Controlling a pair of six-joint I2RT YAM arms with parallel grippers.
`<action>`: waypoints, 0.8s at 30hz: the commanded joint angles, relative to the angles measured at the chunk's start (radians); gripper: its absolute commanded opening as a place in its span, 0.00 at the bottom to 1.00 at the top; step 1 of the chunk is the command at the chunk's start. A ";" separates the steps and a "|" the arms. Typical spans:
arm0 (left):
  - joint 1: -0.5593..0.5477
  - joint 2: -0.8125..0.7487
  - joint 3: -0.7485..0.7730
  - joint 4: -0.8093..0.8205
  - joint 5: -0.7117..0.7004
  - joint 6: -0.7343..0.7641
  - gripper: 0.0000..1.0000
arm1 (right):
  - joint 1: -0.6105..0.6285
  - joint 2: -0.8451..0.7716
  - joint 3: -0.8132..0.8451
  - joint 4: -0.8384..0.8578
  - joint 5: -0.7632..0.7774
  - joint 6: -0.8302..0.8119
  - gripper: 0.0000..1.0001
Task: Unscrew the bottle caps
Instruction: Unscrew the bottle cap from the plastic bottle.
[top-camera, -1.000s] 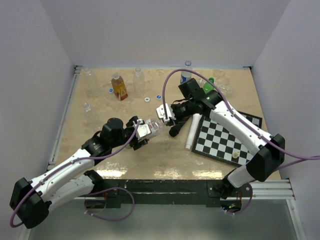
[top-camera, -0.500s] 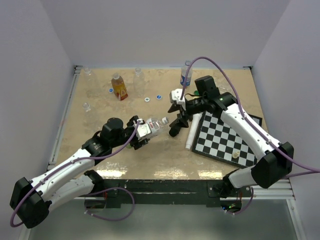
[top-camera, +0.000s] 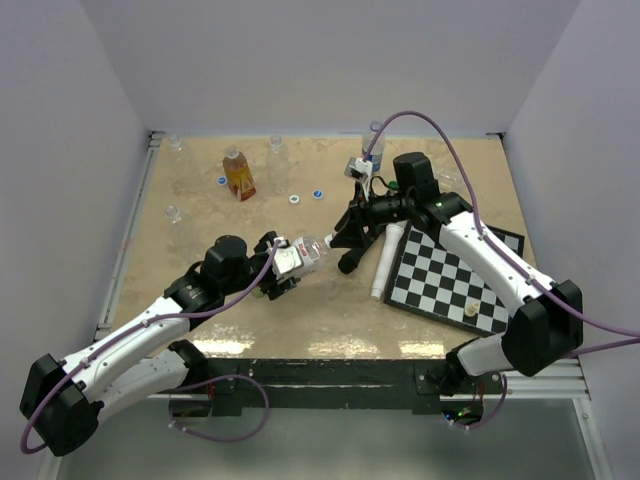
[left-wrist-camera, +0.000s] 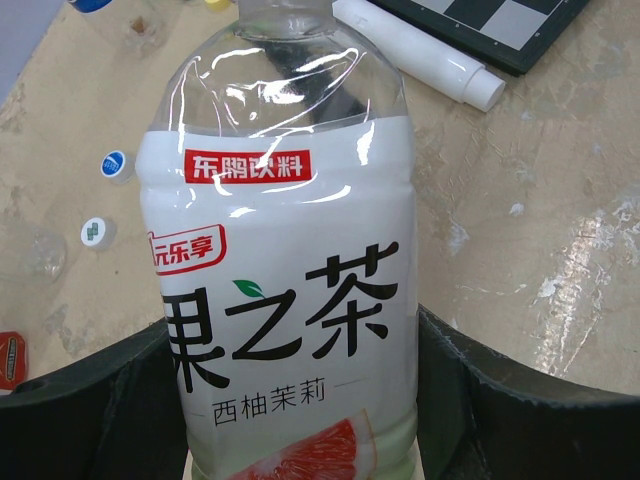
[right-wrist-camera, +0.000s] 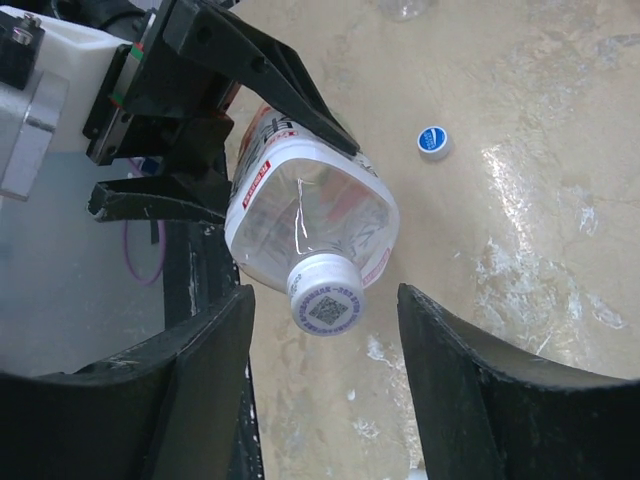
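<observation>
Mottled tan table (top-camera: 200, 215), pale walls (top-camera: 320, 60); left claw (left-wrist-camera: 300, 420) pinches a bottle (left-wrist-camera: 290, 250), right claw (right-wrist-camera: 322, 290) spread, short of its white cap (right-wrist-camera: 326, 303).

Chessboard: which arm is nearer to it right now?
Right. The right arm reaches across above the chessboard, with the right gripper beyond the board's left edge. The left arm lies well to the board's left, the left gripper holding the white-labelled bottle.
</observation>
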 joint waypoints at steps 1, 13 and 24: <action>-0.005 0.003 0.013 0.058 0.023 -0.011 0.00 | 0.003 0.003 -0.002 0.062 -0.053 0.081 0.61; -0.003 0.001 0.013 0.058 0.017 -0.008 0.00 | 0.004 0.039 -0.005 0.052 -0.043 0.067 0.58; -0.003 0.000 0.013 0.055 0.016 -0.009 0.00 | 0.015 0.036 0.015 -0.031 -0.109 -0.050 0.00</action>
